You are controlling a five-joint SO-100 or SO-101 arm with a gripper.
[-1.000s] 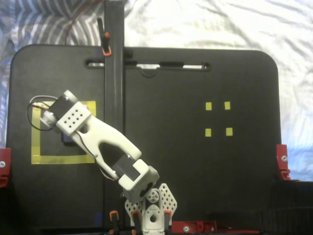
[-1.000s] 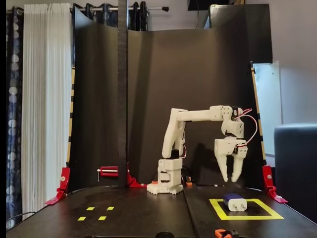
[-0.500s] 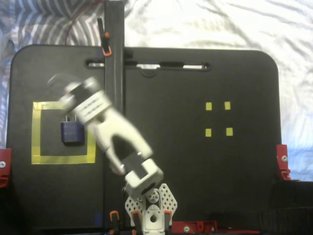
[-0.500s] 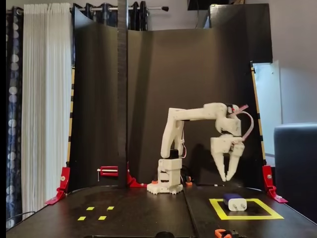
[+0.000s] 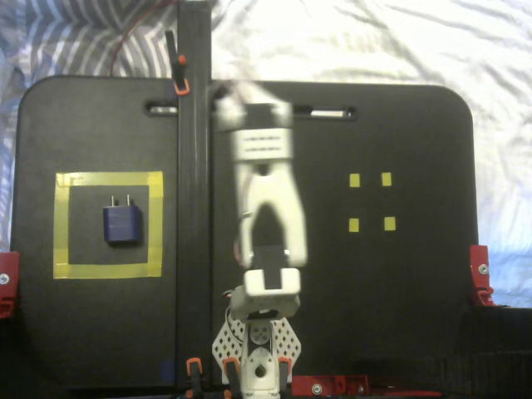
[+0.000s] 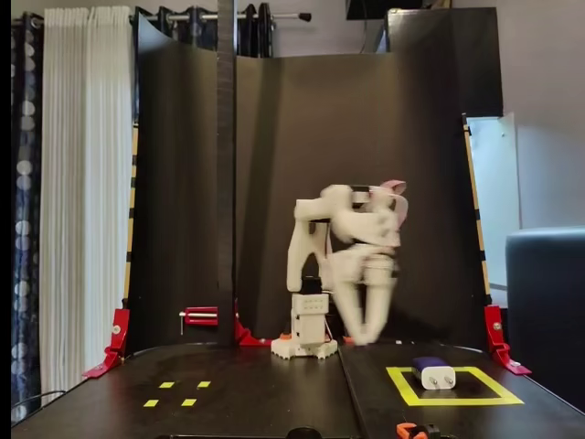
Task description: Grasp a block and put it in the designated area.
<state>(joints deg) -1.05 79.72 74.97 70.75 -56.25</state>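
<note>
Above the board's middle, the blurred arm point(image 6: 343, 265) reaches forward.

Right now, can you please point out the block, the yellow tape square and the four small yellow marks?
block point(image 5: 122, 224), top-down fixed view, on its blue top face
tape square point(image 5: 108, 271), top-down fixed view, on its lower strip
small yellow marks point(image 5: 354, 180), top-down fixed view, on the upper left mark
</note>
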